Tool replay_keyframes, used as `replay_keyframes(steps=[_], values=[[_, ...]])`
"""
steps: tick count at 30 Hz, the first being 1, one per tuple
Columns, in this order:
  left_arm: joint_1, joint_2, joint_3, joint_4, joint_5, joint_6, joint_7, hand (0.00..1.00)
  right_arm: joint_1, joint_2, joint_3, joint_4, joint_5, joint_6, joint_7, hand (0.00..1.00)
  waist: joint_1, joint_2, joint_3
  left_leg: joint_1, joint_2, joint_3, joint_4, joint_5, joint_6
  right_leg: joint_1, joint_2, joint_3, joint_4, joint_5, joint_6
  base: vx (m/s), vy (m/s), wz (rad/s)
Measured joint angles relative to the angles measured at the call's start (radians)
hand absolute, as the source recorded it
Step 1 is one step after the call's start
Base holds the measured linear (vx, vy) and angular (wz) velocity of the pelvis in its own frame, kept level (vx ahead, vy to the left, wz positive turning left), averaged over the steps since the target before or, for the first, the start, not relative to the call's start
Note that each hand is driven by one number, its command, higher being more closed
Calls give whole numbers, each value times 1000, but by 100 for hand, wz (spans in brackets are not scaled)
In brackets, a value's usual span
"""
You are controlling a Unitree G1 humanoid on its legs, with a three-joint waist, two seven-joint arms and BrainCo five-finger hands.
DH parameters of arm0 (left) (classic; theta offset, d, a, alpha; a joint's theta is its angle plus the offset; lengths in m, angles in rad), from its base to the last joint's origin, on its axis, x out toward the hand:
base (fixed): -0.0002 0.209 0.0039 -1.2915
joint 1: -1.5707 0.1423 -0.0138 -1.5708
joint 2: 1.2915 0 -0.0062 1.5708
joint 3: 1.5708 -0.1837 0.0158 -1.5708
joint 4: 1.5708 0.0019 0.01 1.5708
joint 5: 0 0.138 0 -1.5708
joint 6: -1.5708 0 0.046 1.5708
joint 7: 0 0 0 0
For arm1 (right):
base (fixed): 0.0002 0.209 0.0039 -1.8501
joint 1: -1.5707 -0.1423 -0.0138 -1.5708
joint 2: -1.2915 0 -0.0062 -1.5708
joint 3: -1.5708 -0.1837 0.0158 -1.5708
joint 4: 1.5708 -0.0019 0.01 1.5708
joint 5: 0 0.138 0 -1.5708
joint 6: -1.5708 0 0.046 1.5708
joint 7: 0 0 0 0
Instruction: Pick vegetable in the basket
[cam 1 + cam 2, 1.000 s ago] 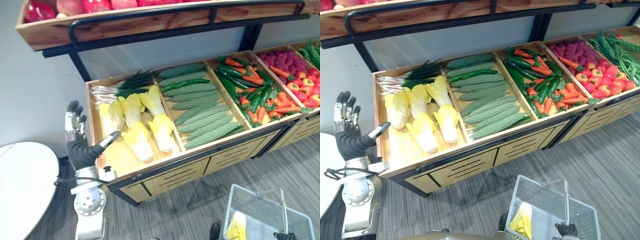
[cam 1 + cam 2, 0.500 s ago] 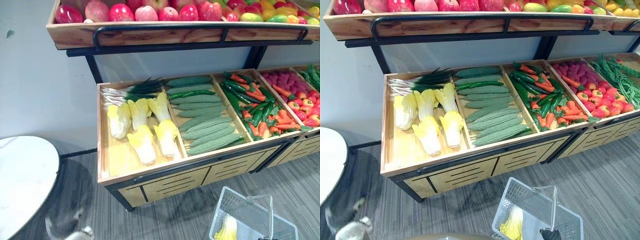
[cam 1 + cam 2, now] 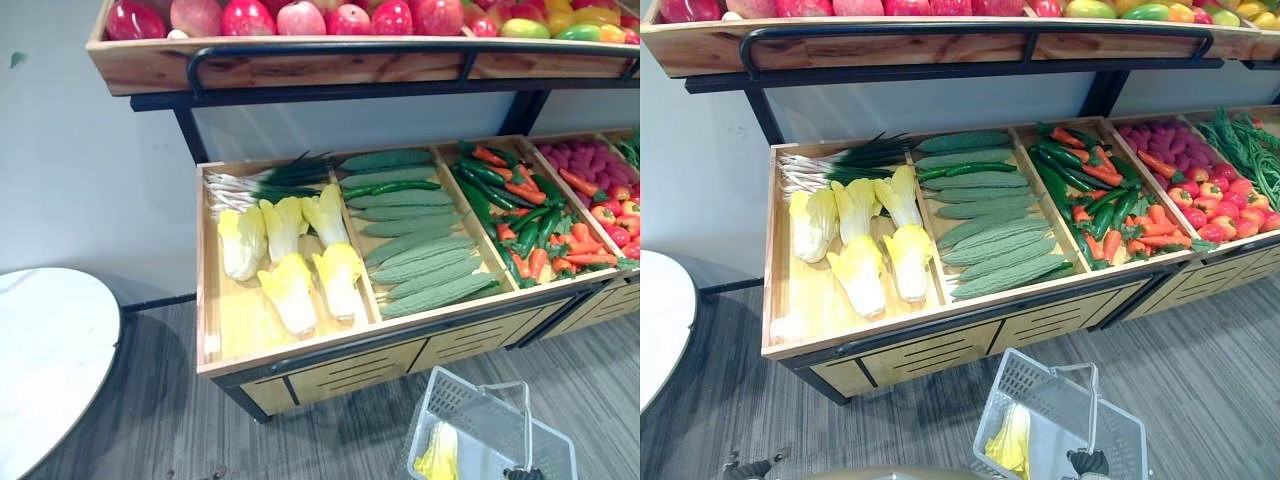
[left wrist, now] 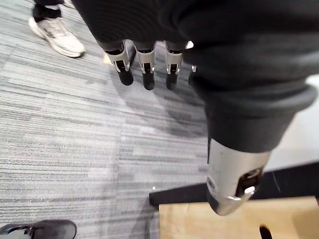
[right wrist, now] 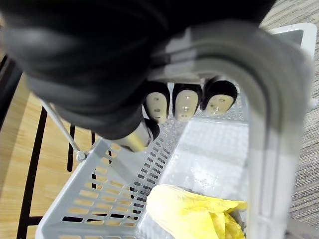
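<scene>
The right robot hand (image 5: 184,102) is clenched round the handle (image 5: 269,124) of the basket (image 3: 1012,385), at the near right. One yellow cabbage (image 3: 1012,440) already lies inside. The left robot hand (image 4: 145,69) hangs released over the floor, fingers straight. More cabbages (image 3: 290,290) lie in the left compartment of the wooden crate (image 3: 232,320). Best to grasp the nearest one round its thick middle, not its leaves, keeping the basket level and close below.

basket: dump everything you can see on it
The basket is pale grey plastic with perforated walls, open on top and hanging tilted. Its hoop handle is raised, and the right hand has its fingers curled round it, holding the basket low in front of the wooden stand. One yellow-green leafy cabbage lies inside.
</scene>
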Motion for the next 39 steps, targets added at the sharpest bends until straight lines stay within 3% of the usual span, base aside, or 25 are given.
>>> replay_keyframes(steps=[7,8,12,15,16,18,19,20,21,22,25,26,28,29,30,31,32,33,35,36,38,39], values=[[36,-4,-191,23,53,-11,-62,0,-3,-4,6,2,1,0,-2,100,-6,3,14,18,7,33,3,-13,-11,-5,6,39,1,-8,0,-54,-19,-14],[42,-4,-209,27,53,-11,-73,0,-12,-4,10,3,1,0,-2,100,-7,0,27,6,16,42,53,-43,-12,-6,8,51,10,-14,7,-28,-14,-32],[30,-3,-280,34,55,-16,-78,0,-29,-18,4,1,18,0,-14,100,-16,43,65,-106,94,32,359,-211,-2,-47,19,71,153,-85,23,-27,30,-15],[22,14,-309,35,58,-18,-81,0,-33,-2,-10,-10,22,-5,-20,100,-20,33,75,-123,109,65,433,-249,11,-82,27,122,193,-67,40,20,116,-39],[10,26,-319,46,57,-18,-81,0,-47,10,3,-12,40,-11,-19,100,-16,34,79,-125,116,109,438,-258,18,-118,34,176,195,-23,35,-98,172,-116],[-11,46,-330,54,58,-19,-77,0,-72,22,50,-32,48,-19,-19,100,-16,29,92,-123,137,207,426,-260,36,-176,63,233,138,127,22,-161,186,-153],[-11,52,-333,52,59,-24,-76,0,-79,31,78,-53,50,-18,-17,100,-13,41,105,-119,158,294,393,-241,69,-180,80,222,38,267,15,-217,147,-162],[-20,57,-335,37,60,-27,-76,0,-96,35,78,-66,58,-19,-18,100,-20,45,131,-94,161,365,357,-224,80,-220,72,101,196,149,-65,-226,132,-149],[-22,58,-335,29,63,-28,-76,0,-95,29,77,-74,58,-19,-19,100,-22,48,138,-68,161,395,332,-213,84,-232,60,39,308,62,-120,-178,177,-171],[-1,60,-334,2,96,-33,-77,0,-96,13,91,-73,57,-17,-19,100,-17,57,152,9,163,502,271,-181,89,-205,34,-95,541,-95,-167,-121,143,-136],[20,66,-331,-2,96,-36,-78,0,-93,26,119,-59,56,-18,-18,100,-17,51,154,72,153,625,226,-161,85,-130,-15,-175,676,-193,-150,-74,29,-138],[24,62,-330,-1,96,-34,-81,0,-98,32,119,-46,56,-18,-17,100,-16,44,151,83,148,688,223,-158,81,-109,-49,-204,698,-218,-150,-35,-58,-145],[24,46,-317,-1,95,-34,-84,0,-113,32,119,-46,53,-17,-9,100,-12,35,148,93,146,784,230,-150,67,-122,-62,-232,666,-234,-136,-8,-130,-154],[24,38,-302,0,95,-32,-86,0,-118,29,118,-45,46,-16,-3,100,-10,40,145,99,145,821,219,-138,56,-125,-26,-238,603,-234,-137,-20,-210,-195],[24,20,-299,4,95,-34,-89,0,-116,28,122,-45,44,-17,0,100,-7,58,135,92,161,868,194,-116,50,-109,45,-215,442,-225,-123,-34,-270,-159],[23,7,-297,5,95,-36,-90,0,-121,27,131,-43,43,-15,0,100,4,65,128,83,172,892,195,-115,50,-106,57,-218,422,-257,-129,-28,-281,-166],[6,8,-297,10,94,-37,-91,0,-118,27,144,-34,39,-13,1,100,-1,42,135,84,163,952,208,-110,41,-108,31,-223,404,-294,-105,20,-392,-140],[-19,14,-292,17,94,-32,-91,0,-119,25,150,-15,39,-10,1,100,-6,29,146,86,181,990,249,-109,39,-88,56,-210,326,-304,-102,48,-318,-122],[-37,-12,-288,17,94,-33,-90,0,-115,19,156,-9,40,1,-3,100,-27,47,152,102,246,991,320,-99,39,-51,115,-182,261,-271,-135,38,-315,-76],[-39,-23,-288,16,94,-37,-90,0,-90,20,157,-9,41,2,-5,100,-28,42,155,107,300,978,407,-104,35,-14,144,-159,230,-266,-148,2,-202,-58],[-49,-30,-289,10,95,-46,-89,0,-56,7,161,-13,40,1,-11,100,-31,39,156,87,330,903,441,-127,-3,18,157,-132,211,-267,-154,-62,-119,-43],[-49,-32,-289,9,95,-47,-89,0,-48,0,168,-17,40,0,-12,100,-31,40,156,80,333,876,443,-121,0,19,160,-121,211,-267,-154,-89,-95,-62]])
